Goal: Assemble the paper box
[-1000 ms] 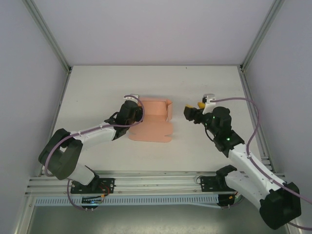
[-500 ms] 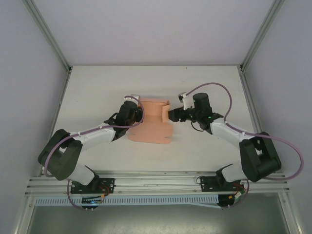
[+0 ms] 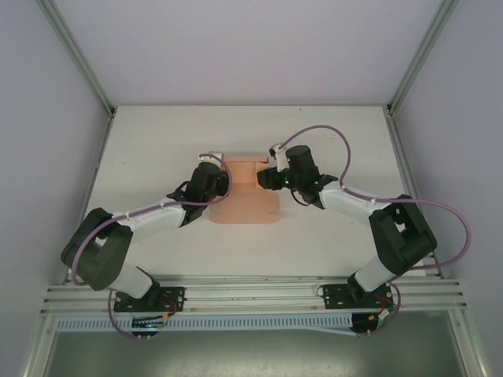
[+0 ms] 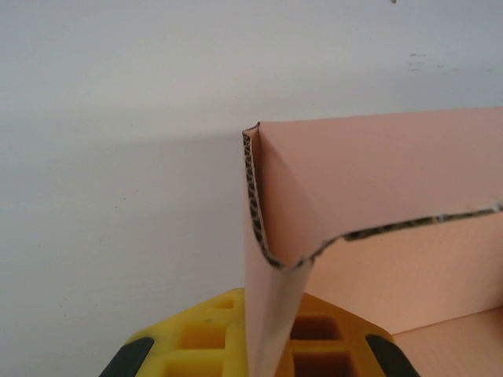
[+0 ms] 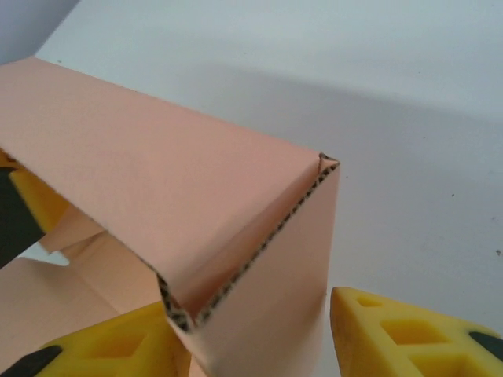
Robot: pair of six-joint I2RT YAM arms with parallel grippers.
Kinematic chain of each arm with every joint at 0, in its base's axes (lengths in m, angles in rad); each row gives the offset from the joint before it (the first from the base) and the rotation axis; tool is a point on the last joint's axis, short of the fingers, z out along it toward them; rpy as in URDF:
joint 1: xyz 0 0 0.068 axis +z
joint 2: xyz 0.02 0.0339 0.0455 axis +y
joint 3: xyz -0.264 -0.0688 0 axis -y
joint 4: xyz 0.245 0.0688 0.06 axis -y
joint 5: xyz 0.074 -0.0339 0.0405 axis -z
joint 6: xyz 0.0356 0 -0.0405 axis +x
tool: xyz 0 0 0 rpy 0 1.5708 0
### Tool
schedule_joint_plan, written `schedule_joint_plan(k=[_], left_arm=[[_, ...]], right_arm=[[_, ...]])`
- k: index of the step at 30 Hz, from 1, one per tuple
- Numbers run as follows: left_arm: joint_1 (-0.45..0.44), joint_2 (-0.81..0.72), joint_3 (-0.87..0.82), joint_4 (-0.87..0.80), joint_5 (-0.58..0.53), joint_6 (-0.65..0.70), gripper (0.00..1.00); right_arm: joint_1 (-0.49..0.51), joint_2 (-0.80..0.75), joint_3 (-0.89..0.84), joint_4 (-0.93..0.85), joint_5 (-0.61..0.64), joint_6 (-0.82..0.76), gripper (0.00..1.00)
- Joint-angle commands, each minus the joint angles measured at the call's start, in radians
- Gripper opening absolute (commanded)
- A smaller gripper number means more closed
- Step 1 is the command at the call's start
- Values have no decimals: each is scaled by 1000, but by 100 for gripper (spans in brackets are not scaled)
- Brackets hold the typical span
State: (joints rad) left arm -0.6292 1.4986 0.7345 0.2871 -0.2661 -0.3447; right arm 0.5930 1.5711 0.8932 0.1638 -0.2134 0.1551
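Note:
The paper box is salmon-pink corrugated card, half folded on the white table, its back and side walls raised and its front flap lying flat. My left gripper is shut on the box's left side wall; in the left wrist view the card stands pinched between the yellow fingers. My right gripper straddles the right side wall. One yellow finger lies against the card, while the other finger stands apart from it with a gap.
Grey walls and aluminium posts close in the table on three sides. A metal rail with both arm bases runs along the near edge. Bare white table lies behind and on both sides of the box.
My right arm swung left from the table's right side to the box's right wall, its jaws narrowing around it. The raised walls were pushed closer together. The left gripper kept its hold.

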Motion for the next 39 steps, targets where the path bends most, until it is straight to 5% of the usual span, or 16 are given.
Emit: schedule_joint_plan(k=[1,22,34,39], left_arm=[[-4,-14,11,12,10,13,0],[-4,-37,9,4,-1,-5,0],[-4,-31,20,-2,-6,-18,0],[-5,-37,17,-10,-32,-17,0]], right_arm=[[8,36,32,31,66,28,50],[51,118,128,-102,292,82,45],[72,166,177,-125,281,137,43],[73,161,179,-151,317,141,31]])
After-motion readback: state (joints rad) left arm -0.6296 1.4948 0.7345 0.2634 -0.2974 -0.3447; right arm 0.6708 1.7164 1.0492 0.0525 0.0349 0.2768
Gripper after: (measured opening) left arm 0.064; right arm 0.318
